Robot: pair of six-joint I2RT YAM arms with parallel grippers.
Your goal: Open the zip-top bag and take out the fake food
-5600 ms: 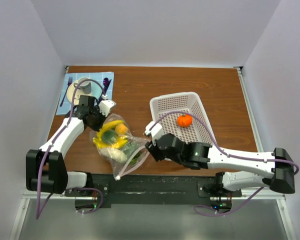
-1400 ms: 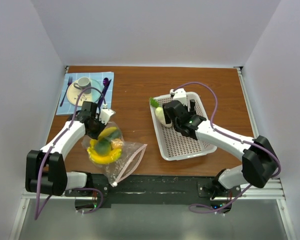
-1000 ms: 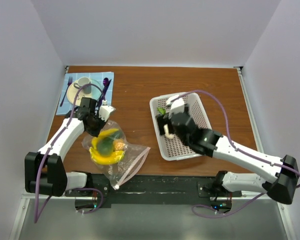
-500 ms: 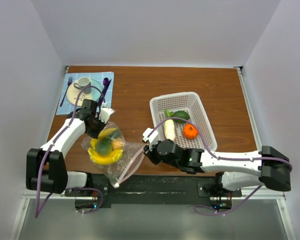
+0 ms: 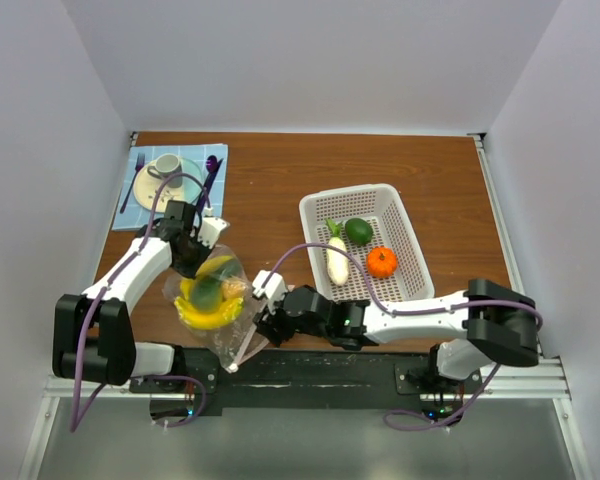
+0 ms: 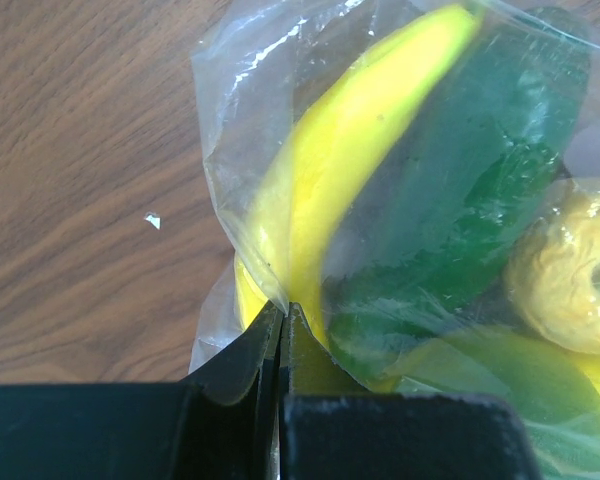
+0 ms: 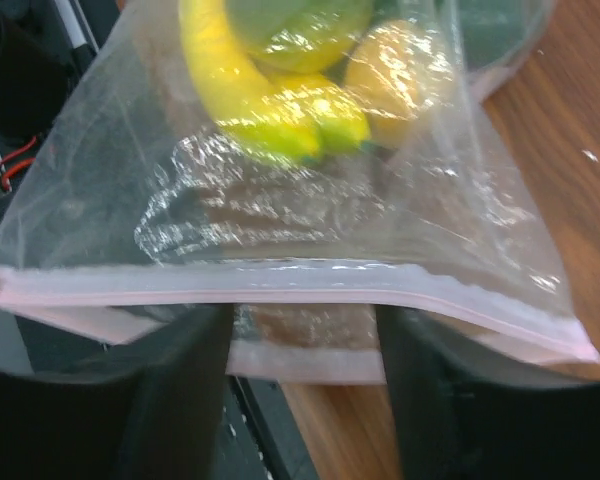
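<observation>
At the far left corner of the brown table (image 5: 280, 170) lay a blue mat (image 5: 193, 155) with a white cup (image 5: 168, 164) on it. Just in front of the mat was the left gripper (image 6: 283, 312). Its two fingers were pressed tight together. They pinched a fold of the zip-top bag (image 5: 238, 338) at the end away from the zip.

The bag lay on the table near the front edge, between the two arms. Some of the fake food (image 5: 210, 302) was inside it. There was a yellow banana (image 5: 200, 316), a dark green piece (image 5: 209, 291) touching the banana, and a bumpy yellow ball (image 6: 565, 275) beside them. All of it sat at the end of the bag by the left gripper.

The bag's pink zip strip (image 7: 280, 297) was at the other end, facing the right gripper (image 7: 302, 325). That gripper was low at the mouth of the bag. Its fingers (image 7: 170, 400) were spread wide apart and held nothing. The strip ran across in front of both of them. I could not tell if they touched the plastic.

Further right stood a white basket (image 5: 345, 193) with little holes. Three pieces of food lay in it: a long white piece (image 5: 337, 262), a round green fruit (image 5: 358, 231) and an orange (image 5: 381, 262). The orange was just beside the white piece.
</observation>
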